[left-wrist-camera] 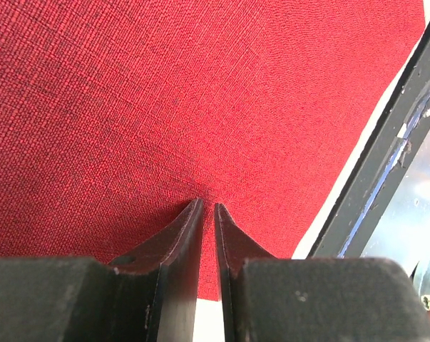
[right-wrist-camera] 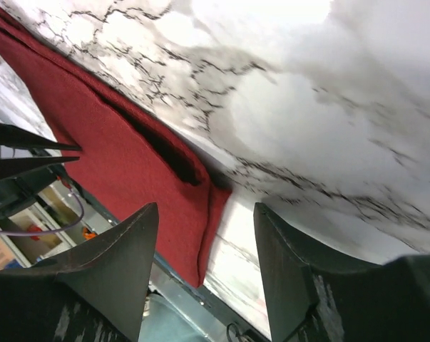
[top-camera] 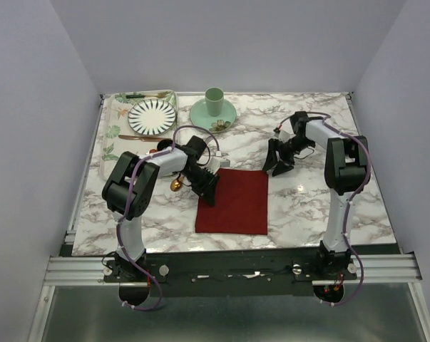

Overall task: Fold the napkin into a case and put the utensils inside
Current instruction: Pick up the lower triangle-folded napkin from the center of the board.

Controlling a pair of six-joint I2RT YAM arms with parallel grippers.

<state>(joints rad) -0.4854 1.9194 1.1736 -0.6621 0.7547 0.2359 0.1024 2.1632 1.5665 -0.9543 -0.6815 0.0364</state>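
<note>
Folding napkin [top-camera: 232,201] narrower | left end effector [top-camera: 208,194] near-closed at napkin's left edge; pinch we cannot tell | right end effector [top-camera: 277,165] spread by napkin's far right corner | next: grip, fold lengthwise

L arm [top-camera: 140,182] elbow bent, reaching inward, wrist pitched down; L jaws nearly closed, slim gap. R arm [top-camera: 343,167] folded, forearm pointing left, wrist down; R jaws wide apart.
</note>
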